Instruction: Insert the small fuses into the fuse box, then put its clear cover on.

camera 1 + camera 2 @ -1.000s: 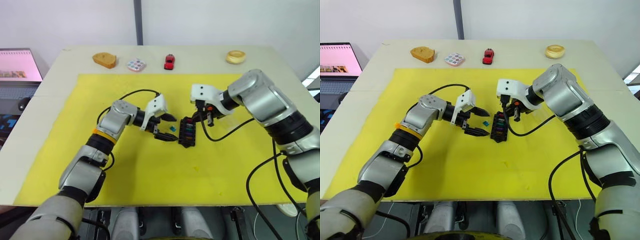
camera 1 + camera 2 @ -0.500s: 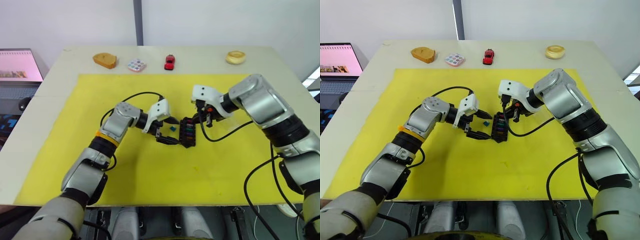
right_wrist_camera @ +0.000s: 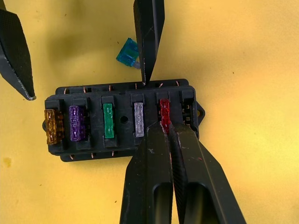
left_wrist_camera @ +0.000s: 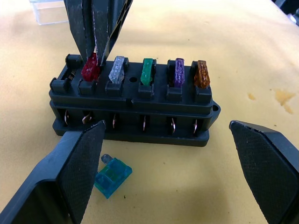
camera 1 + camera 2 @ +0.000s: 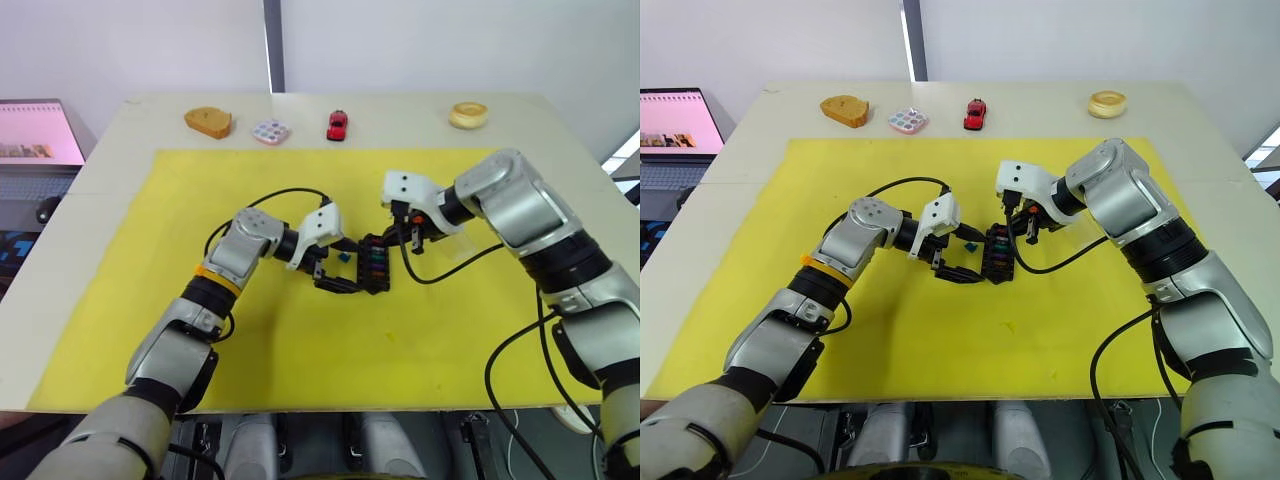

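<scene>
Right gripper (image 3: pixel 164 127) pinches red fuse (image 3: pixel 164 108) in unlabelled fuse box (image 3: pixel 122 148).

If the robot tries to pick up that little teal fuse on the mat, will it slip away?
It might. The teal fuse is tiny beside the left end effector, so it is probably very light and could skid on the yellow mat if nudged. It lies flat, so it shouldn't roll. It looks like stiff plastic, unlikely to bend.
</scene>
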{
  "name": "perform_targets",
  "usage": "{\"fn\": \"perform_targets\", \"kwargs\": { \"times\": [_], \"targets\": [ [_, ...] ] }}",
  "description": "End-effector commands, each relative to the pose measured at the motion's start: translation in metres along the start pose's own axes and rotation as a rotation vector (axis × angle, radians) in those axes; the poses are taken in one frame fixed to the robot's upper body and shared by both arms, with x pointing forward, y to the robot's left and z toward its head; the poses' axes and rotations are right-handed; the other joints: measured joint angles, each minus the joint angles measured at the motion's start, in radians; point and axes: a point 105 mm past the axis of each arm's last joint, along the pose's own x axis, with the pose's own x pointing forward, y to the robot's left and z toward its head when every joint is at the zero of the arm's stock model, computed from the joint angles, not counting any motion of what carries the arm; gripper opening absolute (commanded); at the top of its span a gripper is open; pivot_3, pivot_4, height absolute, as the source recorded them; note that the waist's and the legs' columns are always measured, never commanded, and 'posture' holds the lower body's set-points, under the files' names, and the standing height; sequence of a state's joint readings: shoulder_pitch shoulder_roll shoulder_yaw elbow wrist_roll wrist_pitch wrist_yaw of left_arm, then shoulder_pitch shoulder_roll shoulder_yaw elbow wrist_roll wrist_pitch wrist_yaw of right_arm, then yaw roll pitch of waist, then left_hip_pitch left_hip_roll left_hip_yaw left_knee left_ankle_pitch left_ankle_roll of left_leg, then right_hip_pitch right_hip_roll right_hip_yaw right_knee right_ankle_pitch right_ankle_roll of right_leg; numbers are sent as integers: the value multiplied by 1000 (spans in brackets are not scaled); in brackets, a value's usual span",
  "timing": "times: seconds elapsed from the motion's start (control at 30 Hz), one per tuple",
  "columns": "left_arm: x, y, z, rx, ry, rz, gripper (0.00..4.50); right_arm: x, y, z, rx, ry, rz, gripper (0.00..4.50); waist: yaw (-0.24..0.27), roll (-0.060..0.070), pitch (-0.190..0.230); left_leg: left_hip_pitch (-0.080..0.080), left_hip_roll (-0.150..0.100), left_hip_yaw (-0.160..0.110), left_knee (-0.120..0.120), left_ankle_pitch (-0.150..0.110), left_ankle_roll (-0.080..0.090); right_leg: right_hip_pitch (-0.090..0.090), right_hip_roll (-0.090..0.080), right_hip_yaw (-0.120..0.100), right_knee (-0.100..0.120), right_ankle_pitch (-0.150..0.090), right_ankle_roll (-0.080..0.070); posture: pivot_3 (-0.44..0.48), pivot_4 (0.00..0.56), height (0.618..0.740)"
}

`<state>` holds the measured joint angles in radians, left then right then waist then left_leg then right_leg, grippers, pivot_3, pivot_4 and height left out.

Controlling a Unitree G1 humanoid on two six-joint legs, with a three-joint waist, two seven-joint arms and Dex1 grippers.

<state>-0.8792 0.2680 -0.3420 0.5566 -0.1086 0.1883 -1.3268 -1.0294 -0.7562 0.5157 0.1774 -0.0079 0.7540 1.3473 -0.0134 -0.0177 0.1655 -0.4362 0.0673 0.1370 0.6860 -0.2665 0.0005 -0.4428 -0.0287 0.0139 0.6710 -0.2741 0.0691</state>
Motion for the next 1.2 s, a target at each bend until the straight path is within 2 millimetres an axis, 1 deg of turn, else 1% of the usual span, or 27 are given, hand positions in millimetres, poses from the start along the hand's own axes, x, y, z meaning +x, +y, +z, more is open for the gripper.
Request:
{"fn": "perform_targets", "kwargs": {
  "times": [0.03, 0.2, 0.73, 1.2],
  "targets": [
    [-2, 1, 7, 29, -12, 7, 4463, 5, 4, -2, -6, 19, 13, 0, 0, 0, 0, 0, 0, 0, 0, 0, 0, 0, 0, 0, 0, 0, 0, 0, 150, 740],
    [-3, 3, 7, 29, -17, 24, 4463, 3, 5, 3, -23, 7, 11, 0, 0, 0, 0, 0, 0, 0, 0, 0, 0, 0, 0, 0, 0, 0, 0, 0, 150, 740],
    [-3, 1, 5, 24, -17, 25, 4463, 3, 8, 6, -49, 1, 12, 0, 0, 0, 0, 0, 0, 0, 0, 0, 0, 0, 0, 0, 0, 0, 0, 0, 150, 740],
    [-2, 0, 5, 18, -21, 27, 4463, 1, 7, 8, -65, -4, 1, 0, -1, 0, 0, 0, 0, 0, 0, 0, -1, 0, 0, 0, 0, 0, 0, 0, 150, 740]
  ]
}}
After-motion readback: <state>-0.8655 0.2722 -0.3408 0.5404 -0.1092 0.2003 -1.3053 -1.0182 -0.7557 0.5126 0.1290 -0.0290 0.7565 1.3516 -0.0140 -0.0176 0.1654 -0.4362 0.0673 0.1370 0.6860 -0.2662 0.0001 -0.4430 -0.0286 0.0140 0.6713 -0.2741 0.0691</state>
